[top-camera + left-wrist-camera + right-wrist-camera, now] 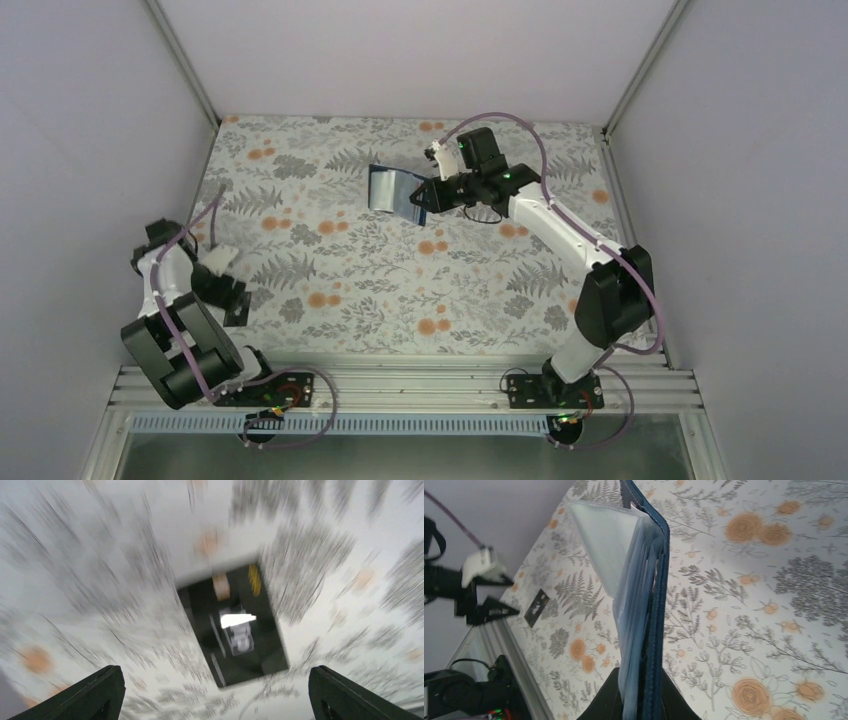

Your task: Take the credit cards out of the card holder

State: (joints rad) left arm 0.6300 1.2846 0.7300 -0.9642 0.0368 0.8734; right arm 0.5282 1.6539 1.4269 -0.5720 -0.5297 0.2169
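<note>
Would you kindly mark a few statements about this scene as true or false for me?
1. The right hand is shut on the card holder. True.
2. The left hand is gripping the black card. False: the hand is open, and the card lies on the table below it.
3. The card holder lies flat on the table. False: the right hand holds it up, with its inner pockets fanned open.
4. The table has a floral cover. True.
</note>
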